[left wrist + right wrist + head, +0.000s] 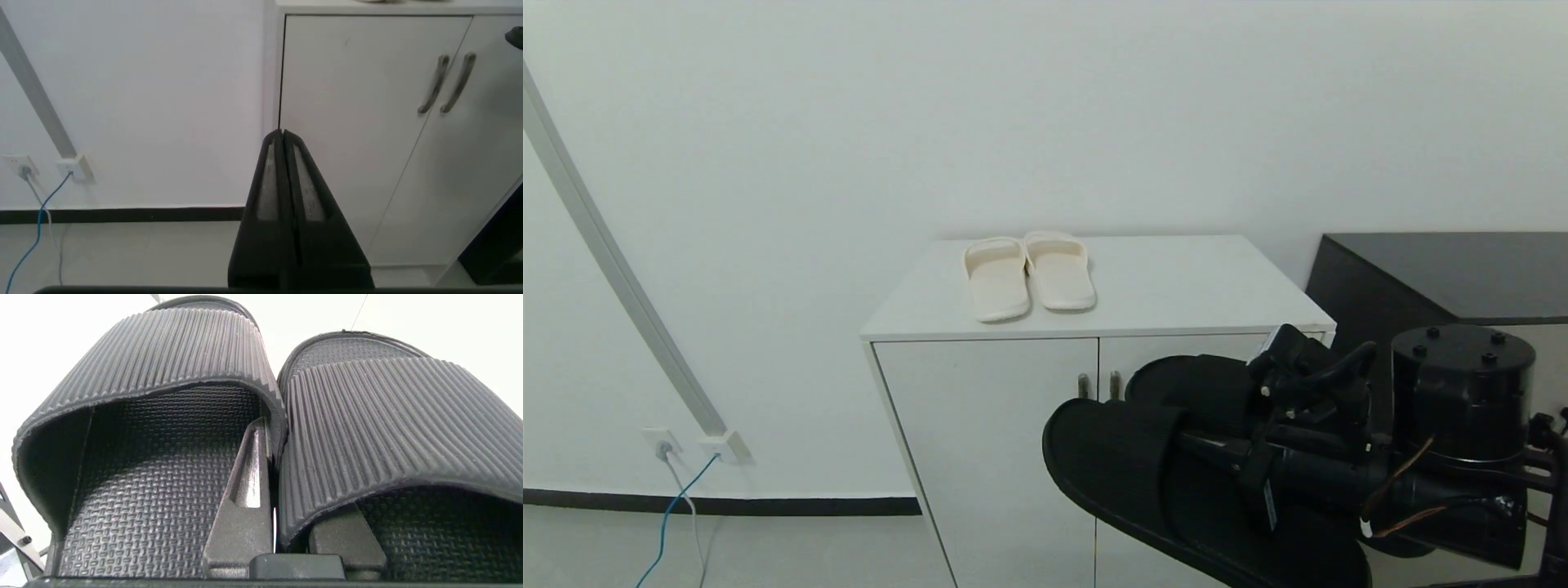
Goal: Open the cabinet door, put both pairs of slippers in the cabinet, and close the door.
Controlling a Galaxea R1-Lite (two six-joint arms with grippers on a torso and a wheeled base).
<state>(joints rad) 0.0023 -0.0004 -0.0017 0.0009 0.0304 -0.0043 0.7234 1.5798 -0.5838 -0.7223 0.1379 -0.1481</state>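
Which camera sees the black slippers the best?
The right wrist view. It shows both black slippers up close, ribbed straps and bumpy insoles, with the right gripper clamping their inner walls together. The head view shows the pair smaller, partly hidden by the arm, in front of the cabinet.

White cabinet (1176, 282) stands on floor (792, 547), doors shut. Cream slippers (998, 284) side by side on its top, toes toward wall.

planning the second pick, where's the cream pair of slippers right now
In the head view the cream slippers lie side by side on top of the white cabinet, left of its middle; the black pair hangs lower, to the right.
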